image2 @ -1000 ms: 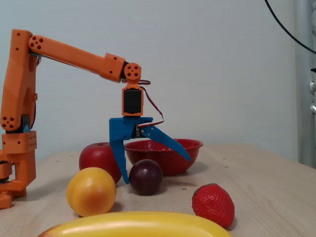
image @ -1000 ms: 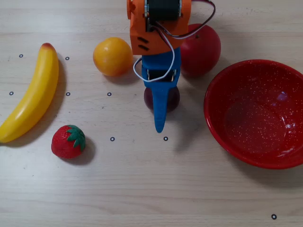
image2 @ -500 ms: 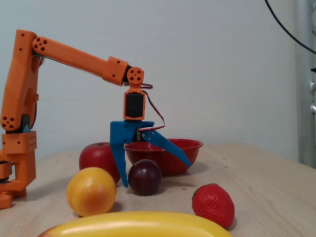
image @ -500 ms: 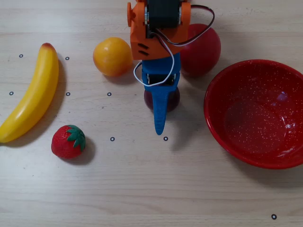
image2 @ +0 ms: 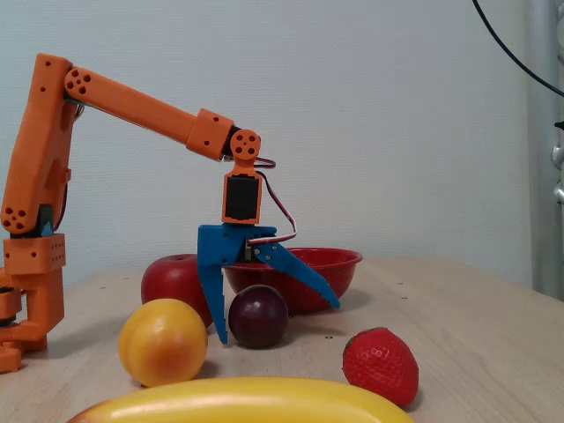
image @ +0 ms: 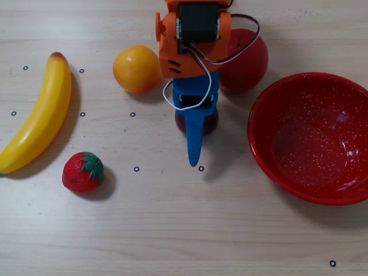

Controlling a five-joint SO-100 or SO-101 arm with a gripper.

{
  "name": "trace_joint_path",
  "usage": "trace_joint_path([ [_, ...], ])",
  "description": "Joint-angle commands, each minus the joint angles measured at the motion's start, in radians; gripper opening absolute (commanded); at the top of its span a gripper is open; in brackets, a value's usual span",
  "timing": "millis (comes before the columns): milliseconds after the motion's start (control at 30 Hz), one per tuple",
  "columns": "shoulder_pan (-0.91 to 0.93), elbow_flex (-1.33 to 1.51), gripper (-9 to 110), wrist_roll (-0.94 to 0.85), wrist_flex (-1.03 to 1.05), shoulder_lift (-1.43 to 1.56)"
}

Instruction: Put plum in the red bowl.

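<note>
Overhead view has the orange arm [image: 192, 37] coming in from the top edge, with the blue gripper [image: 194, 141] hanging right over the plum [image: 211, 122]. Only dark slivers of the plum peek out on either side of the blue finger from up here, so it's mostly covered. The red bowl [image: 310, 138] sits off to the right of it, apart from the plum. An apple [image: 250, 60] is up behind the gripper, partly hidden by the arm, and an orange [image: 137, 69] is to the left of the arm. Further left lies a banana [image: 37, 115] on a diagonal, with a strawberry [image: 84, 172] below it. Everything's on a pale wooden table [image: 172, 230] with small black dot markers.

The side-on fixed view is way more useful for the gripper [image2: 278, 322]. The jaws are spread wide: one finger points straight down with its tip at the table just left of the plum [image2: 258, 315], the other angles out to the right above and past it. So the plum sits on the table in the gap, looks unpinched, though I can't tell if the straight finger is actually touching it. The bowl [image2: 330, 264] is behind it in this view, the apple [image2: 172, 282] back left, the orange [image2: 163, 342], strawberry [image2: 381, 363] and banana [image2: 238, 404] up front.
</note>
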Motion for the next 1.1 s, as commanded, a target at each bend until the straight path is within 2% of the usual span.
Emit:
trace_joint_path([
  [0, 0.014, -0.08, 56, 0.009, -0.02, 0.048],
  [233, 0.017, -0.067, 56, 0.011, -0.031, 0.048],
  [700, 0.015, -0.064, 46, 0.005, -0.04, 0.044],
  [1067, 0.012, -0.054, 45, 0.029, -0.035, 0.048],
])
